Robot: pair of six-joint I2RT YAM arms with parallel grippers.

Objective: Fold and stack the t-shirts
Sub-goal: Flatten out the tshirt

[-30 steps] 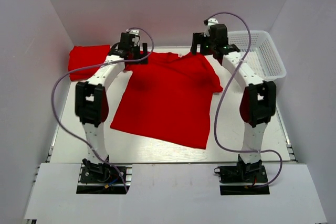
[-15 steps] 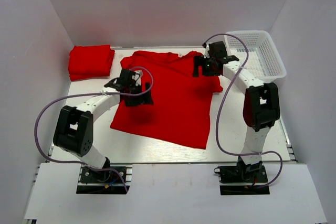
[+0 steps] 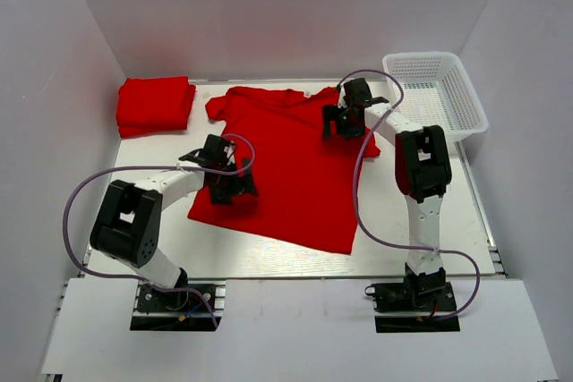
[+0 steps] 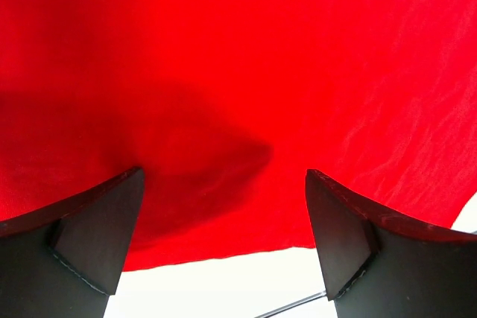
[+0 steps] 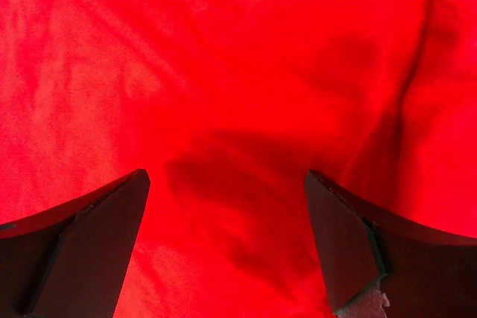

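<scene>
Both spread wide over the mid-worktop shirt (image 3: 295,176): left gripper (image 3: 233,191) at its edge, right gripper (image 3: 345,128) by a sleeve, seemingly poised to pinch and fold.

Red shirt (image 5: 149,57) cloth fills the whole view, soft and lightly rumpled. The right gripper (image 5: 224,176) hangs over it with its dark jaws spread wide at the lower corners, nothing gripped between them. A dim shadow (image 5: 223,214) lies on the cloth between the jaws, and a dark crease (image 5: 412,72) runs down the upper right.
</scene>
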